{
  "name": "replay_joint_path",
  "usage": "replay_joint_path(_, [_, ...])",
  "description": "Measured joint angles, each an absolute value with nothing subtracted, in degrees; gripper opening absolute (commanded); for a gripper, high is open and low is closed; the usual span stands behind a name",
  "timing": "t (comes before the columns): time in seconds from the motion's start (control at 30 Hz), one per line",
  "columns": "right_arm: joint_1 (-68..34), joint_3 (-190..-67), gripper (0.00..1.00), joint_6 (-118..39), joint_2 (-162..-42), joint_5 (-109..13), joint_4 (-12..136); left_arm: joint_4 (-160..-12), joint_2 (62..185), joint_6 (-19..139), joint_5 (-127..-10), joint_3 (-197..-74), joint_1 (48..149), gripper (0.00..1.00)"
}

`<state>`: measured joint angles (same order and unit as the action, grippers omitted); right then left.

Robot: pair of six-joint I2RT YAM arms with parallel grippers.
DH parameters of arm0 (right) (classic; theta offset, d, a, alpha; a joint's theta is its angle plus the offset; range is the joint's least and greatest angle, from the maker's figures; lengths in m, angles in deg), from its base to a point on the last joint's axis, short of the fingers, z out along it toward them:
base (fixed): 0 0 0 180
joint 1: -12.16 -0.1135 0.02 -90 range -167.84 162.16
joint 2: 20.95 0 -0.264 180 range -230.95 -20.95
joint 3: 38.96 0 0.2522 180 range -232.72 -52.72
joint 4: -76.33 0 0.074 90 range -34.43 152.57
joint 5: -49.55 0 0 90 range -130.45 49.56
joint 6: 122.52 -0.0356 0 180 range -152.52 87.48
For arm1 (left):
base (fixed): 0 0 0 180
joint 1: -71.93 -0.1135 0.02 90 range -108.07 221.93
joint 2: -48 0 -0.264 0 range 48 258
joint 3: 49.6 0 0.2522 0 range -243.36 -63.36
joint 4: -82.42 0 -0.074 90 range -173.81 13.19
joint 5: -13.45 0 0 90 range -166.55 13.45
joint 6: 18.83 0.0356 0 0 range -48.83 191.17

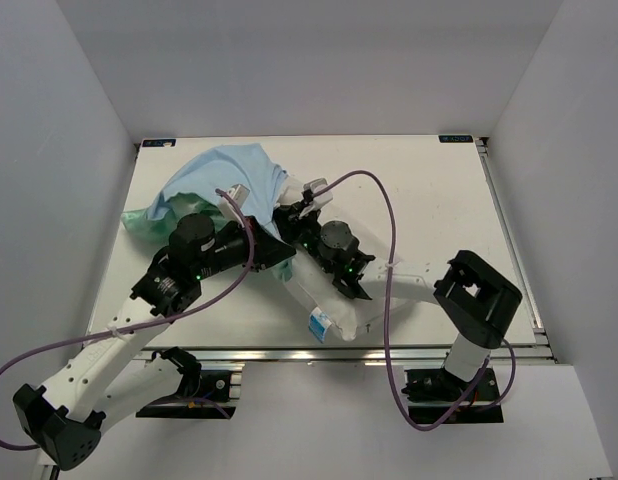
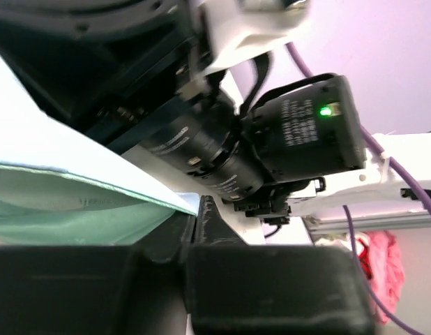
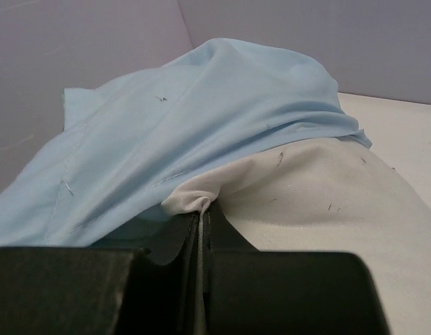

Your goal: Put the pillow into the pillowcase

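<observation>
The pillowcase (image 1: 229, 175) lies bunched at the table's back left, light blue on top with a green part (image 1: 149, 215) at the left. The white pillow (image 1: 311, 298) runs from under it toward the front, its blue tag (image 1: 317, 322) at the near corner. My left gripper (image 1: 279, 252) is shut, and the pillowcase's green edge (image 2: 62, 202) runs into its tips (image 2: 194, 209). My right gripper (image 3: 203, 209) is shut on a pinch of the pillow's speckled white cloth (image 3: 327, 195). The light blue pillowcase (image 3: 201, 105) drapes over the pillow's far part.
Both arms cross over the middle of the white table (image 1: 439, 200), wrists close together. Purple cables (image 1: 389, 260) loop above the table. A metal rail (image 1: 389, 352) runs along the front edge. White walls enclose three sides. The right arm's black wrist takes up much of the upper part of the left wrist view.
</observation>
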<state>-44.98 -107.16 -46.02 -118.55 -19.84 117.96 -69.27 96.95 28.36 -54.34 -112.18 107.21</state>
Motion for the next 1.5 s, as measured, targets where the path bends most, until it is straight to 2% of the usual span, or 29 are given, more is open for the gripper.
replay_joint_path(0.07, [-45.2,-107.0,0.00,-46.3,-118.5,-19.9,118.1,-68.0,97.4,28.1,-54.3,-112.2,107.2,0.17])
replay_joint_path(0.1, [-45.1,-106.7,0.07,-46.5,-118.3,-20.5,118.2,-67.4,97.8,27.9,-54.2,-112.2,107.3,0.19])
replay_joint_path(0.13, [-45.1,-105.8,0.19,-46.7,-117.7,-21.6,118.0,-66.4,98.2,27.9,-54.5,-112.3,107.4,0.25])
replay_joint_path(0.17, [-45.1,-104.8,0.28,-47.0,-116.6,-22.9,117.1,-64.6,98.8,28.0,-55.0,-112.6,107.5,0.47])
replay_joint_path(0.2, [-45.1,-103.9,0.46,-47.2,-115.0,-24.8,114.9,-62.5,99.4,28.1,-55.9,-113.2,107.7,0.55])
replay_joint_path(0.23, [-45.1,-103.2,0.53,-47.5,-112.9,-26.8,112.0,-60.3,100.1,28.3,-57.0,-114.0,107.8,0.77])
replay_joint_path(0.27, [-45.2,-103.1,0.58,-47.8,-111.0,-28.6,109.1,-58.2,100.3,29.0,-58.1,-114.7,107.9,0.85])
replay_joint_path(0.33, [-45.2,-103.1,0.66,-48.1,-106.2,-31.8,101.8,-53.9,100.3,29.2,-60.6,-116.5,108.0,0.89])
replay_joint_path(0.4, [-45.1,-103.1,0.78,-48.8,-101.1,-33.1,95.3,-51.0,99.7,29.9,-62.8,-118.7,108.1,0.97])
replay_joint_path(0.43, [-45.0,-103.1,0.80,-49.2,-98.9,-33.3,92.4,-49.4,99.2,30.4,-63.1,-120.1,108.4,0.98])
replay_joint_path(0.47, [-44.8,-103.1,0.87,-49.2,-97.0,-33.5,89.9,-48.4,98.9,30.8,-63.9,-121.5,108.9,0.98])
replay_joint_path(0.6, [-44.0,-104.3,0.89,-48.8,-91.6,-32.5,77.4,-46.3,100.1,33.5,-69.5,-130.3,108.4,0.98])
replay_joint_path(0.73, [-40.3,-107.9,0.89,-48.5,-91.3,-33.0,66.8,-44.1,107.3,36.5,-76.1,-140.4,108.4,0.98])
replay_joint_path(0.9, [-28.1,-114.8,0.89,-46.7,-94.7,-39.4,56.6,-38.3,125.5,42.2,-88.8,-155.6,108.4,0.98])
replay_joint_path(0.97, [-23.5,-118.9,0.89,-45.7,-98.1,-43.0,53.2,-35.3,137.7,46.4,-93.6,-166.1,107.6,0.98])
replay_joint_path(1.2, [-13.7,-124.2,0.89,-43.6,-109.3,-56.0,48.6,-25.9,168.6,59.2,-98.5,-195.2,105.3,0.98])
replay_joint_path(1.3, [-13.9,-124.2,0.89,-42.3,-112.0,-60.0,47.5,-23.0,172.5,63.4,-100.3,-195.5,104.5,0.98])
replay_joint_path(1.47, [-14.3,-124.5,0.89,-40.5,-113.9,-63.6,47.2,-20.2,171.5,67.4,-104.4,-188.0,103.7,0.98])
replay_joint_path(1.5, [-14.3,-124.6,0.89,-40.2,-114.2,-64.3,47.2,-19.8,171.4,67.8,-105.5,-187.1,103.7,0.95])
